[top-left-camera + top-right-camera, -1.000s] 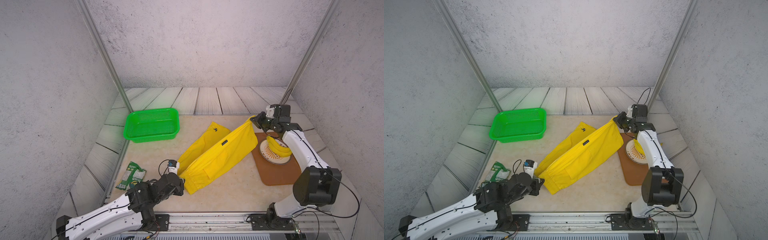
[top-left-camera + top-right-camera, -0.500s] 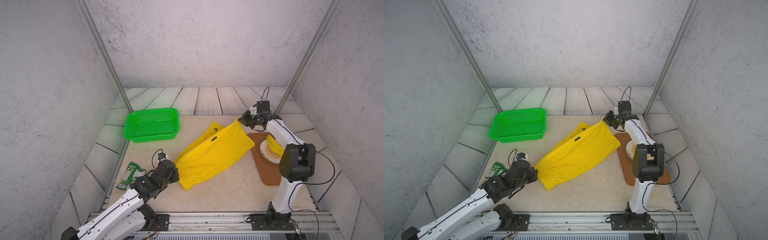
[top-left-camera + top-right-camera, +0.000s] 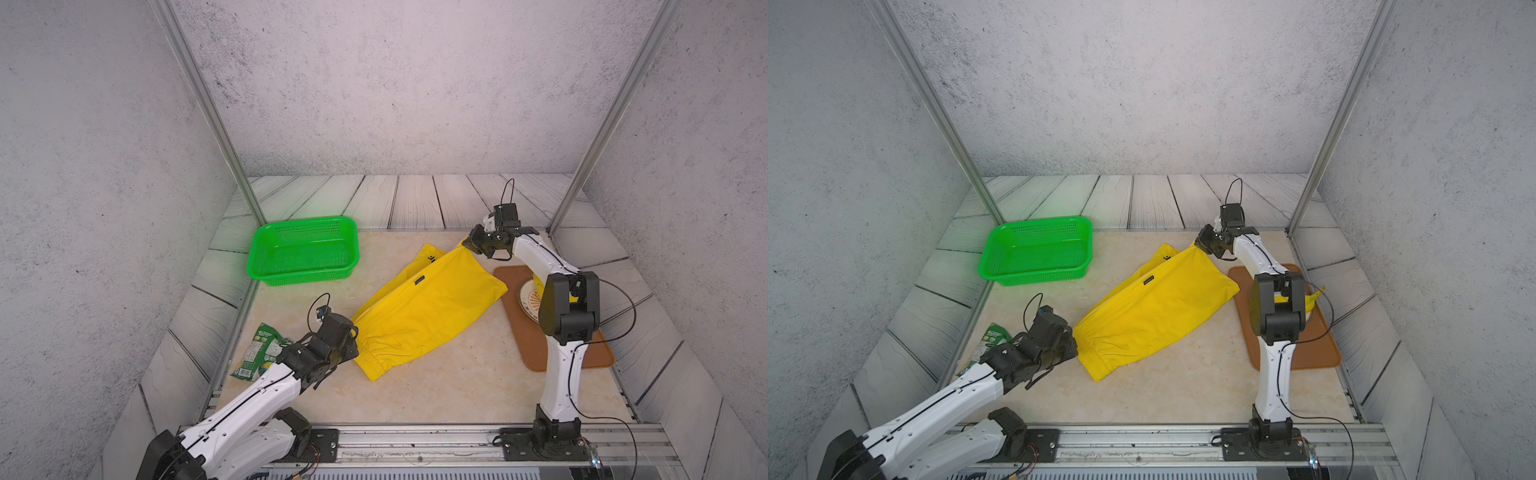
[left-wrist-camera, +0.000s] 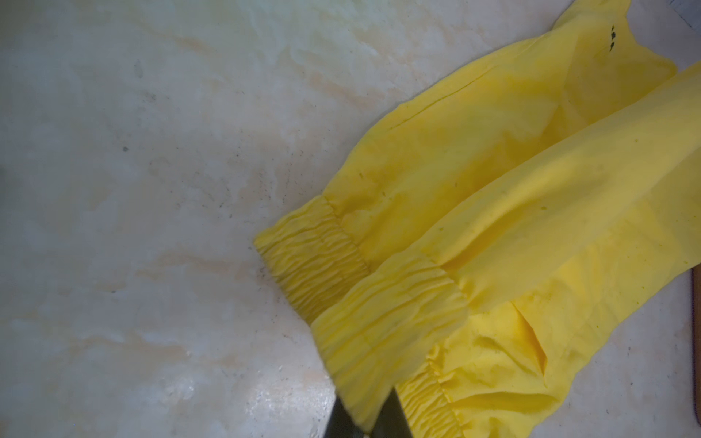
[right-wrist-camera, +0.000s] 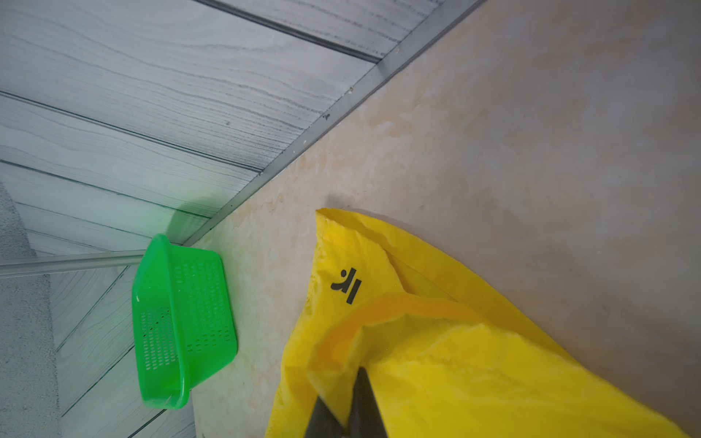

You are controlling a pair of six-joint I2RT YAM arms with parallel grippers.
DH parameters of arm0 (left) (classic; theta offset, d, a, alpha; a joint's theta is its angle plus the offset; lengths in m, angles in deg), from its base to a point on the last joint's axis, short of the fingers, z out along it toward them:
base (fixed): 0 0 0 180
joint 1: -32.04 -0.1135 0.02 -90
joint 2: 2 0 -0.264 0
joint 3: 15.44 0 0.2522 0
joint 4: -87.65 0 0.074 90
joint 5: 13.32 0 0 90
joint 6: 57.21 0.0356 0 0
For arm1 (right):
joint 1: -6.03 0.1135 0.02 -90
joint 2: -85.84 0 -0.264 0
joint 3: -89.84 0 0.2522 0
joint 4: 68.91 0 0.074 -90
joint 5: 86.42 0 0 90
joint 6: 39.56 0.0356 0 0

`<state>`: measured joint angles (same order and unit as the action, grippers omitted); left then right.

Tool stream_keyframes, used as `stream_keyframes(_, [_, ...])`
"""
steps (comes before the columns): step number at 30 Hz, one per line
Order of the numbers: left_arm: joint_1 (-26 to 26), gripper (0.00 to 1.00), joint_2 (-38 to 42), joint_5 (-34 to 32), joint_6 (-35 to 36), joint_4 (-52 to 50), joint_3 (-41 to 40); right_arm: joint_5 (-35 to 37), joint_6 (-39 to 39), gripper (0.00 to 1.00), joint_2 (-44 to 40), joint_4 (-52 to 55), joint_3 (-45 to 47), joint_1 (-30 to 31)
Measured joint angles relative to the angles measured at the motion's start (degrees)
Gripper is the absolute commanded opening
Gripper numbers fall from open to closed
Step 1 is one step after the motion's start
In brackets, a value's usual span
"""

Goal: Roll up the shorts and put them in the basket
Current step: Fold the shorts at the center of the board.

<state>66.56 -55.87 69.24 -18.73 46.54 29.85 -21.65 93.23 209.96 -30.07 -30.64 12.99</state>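
The elastic waistband is pinched between the closed fingers of the left gripper (image 4: 364,420), and a leg hem is pinched likewise by the right gripper (image 5: 343,413). Between them the shorts (image 3: 428,316) are stretched diagonally across the middle of the table (image 3: 436,390), one half laid over the other, near the green basket (image 3: 303,253) and just beside the brown tray (image 3: 536,357). No roll is formed yet. The lengthwise fold is judged nearly done, and all the rolling is left.

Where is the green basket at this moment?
In both top views the green basket sits at the back left of the table, on the left arm's side. It stands apart from the yellow shorts, which lie to its right.
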Motion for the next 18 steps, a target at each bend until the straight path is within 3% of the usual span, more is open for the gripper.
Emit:
stream_keyframes(2, [-0.6, 0.08, -1.2, -0.2, 0.1, 0.8, 0.0, -0.2, 0.0, 0.0, 1.6, 0.0, -1.8, 0.3])
stream_keyframes(3, [-1.0, 0.17, -1.8, -0.3, 0.2, 1.2, 0.0, -0.3, 0.0, 0.02, 2.4, 0.1, -2.7, 0.4])
stream_keyframes(4, [-1.3, 0.29, -2.4, -0.4, 0.4, 1.5, 0.0, -0.3, 0.0, 0.1, 3.1, 0.1, -3.4, 0.5])
stream_keyframes(6, [-2.4, 0.52, -3.8, -1.5, 0.4, 0.7, 0.0, 0.2, 0.0, 0.37, 5.2, 0.0, -5.5, 0.6])
stream_keyframes(8, [-3.4, 0.63, -5.4, -2.6, 0.3, -0.7, -0.2, 0.8, -0.7, 0.49, 7.6, 0.3, -8.7, 0.3])
stream_keyframes(13, [-4.0, 0.64, -7.2, -4.3, -0.2, -3.6, -0.2, 1.5, -3.0, 0.56, 9.9, 1.3, -12.0, -0.1])
stream_keyframes(18, [-4.0, 0.65, -5.6, -5.2, -0.1, -6.4, 0.5, 1.7, -5.2, 0.55, 5.8, 0.9, -6.0, -0.1])
